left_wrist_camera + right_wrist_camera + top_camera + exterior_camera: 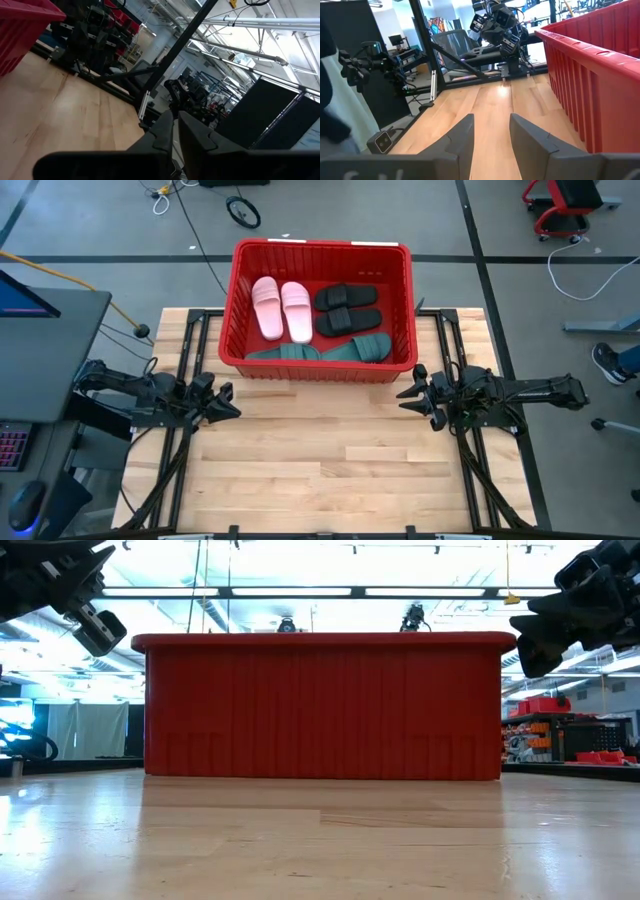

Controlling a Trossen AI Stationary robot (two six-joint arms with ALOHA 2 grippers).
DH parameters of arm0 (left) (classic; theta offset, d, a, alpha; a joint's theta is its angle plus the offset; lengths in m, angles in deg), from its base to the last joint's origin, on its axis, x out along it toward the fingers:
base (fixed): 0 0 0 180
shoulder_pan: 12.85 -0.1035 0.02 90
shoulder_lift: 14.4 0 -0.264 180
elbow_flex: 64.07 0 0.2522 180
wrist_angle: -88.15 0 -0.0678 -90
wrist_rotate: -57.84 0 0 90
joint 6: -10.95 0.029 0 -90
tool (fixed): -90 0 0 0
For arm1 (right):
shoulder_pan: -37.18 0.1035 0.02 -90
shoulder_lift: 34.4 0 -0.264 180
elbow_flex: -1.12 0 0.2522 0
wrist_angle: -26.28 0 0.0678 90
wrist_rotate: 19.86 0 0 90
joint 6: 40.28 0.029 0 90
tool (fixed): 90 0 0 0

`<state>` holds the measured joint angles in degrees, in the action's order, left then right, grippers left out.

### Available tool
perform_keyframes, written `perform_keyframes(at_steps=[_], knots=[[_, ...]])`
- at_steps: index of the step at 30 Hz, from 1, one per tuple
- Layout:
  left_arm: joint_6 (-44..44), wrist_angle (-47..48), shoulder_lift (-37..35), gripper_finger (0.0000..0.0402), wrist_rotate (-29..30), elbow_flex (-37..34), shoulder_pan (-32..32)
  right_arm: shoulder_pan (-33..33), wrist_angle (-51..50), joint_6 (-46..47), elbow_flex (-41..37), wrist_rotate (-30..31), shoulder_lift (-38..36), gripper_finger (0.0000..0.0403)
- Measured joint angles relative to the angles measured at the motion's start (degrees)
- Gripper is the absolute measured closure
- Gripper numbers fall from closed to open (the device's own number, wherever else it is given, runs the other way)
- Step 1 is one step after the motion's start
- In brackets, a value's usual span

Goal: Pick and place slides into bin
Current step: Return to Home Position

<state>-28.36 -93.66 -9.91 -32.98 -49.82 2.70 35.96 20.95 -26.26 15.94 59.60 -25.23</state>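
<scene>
The red bin (322, 308) stands at the table's far middle; it also shows in the low view (322, 705). Inside lie two pale pink slides (281, 308), two black slides (348, 309) and two dark green slides (322, 351), all resting on its floor. My left gripper (226, 401) hovers left of the bin's near corner, its fingers almost together, and holds nothing. My right gripper (412, 394) hovers right of the bin's near corner, open and empty; its fingers show apart in the right wrist view (491, 131).
Bare wooden table (320, 470) lies in front of the bin. Black frame rails (190, 350) run along both sides of the table. The bin's slatted wall (590, 80) stands close beside my right gripper.
</scene>
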Motion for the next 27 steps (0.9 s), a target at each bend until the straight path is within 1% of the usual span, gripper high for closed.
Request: perform_keyframes(at_steps=[7,17,27], knots=[[0.0,0.0,0.0,0.0361,0.0,0.0,0.0,0.0,0.1,0.0,0.0,0.0,0.0,0.0273],[0.0,0.0,0.0,0.0374,0.0,0.0,0.0,0.0,0.1,0.0,0.0,0.0,0.0,0.0273],[0.0,0.0,0.0,0.0361,0.0,0.0,0.0,0.0,0.2,0.0,0.1,0.0,0.0,0.0273]])
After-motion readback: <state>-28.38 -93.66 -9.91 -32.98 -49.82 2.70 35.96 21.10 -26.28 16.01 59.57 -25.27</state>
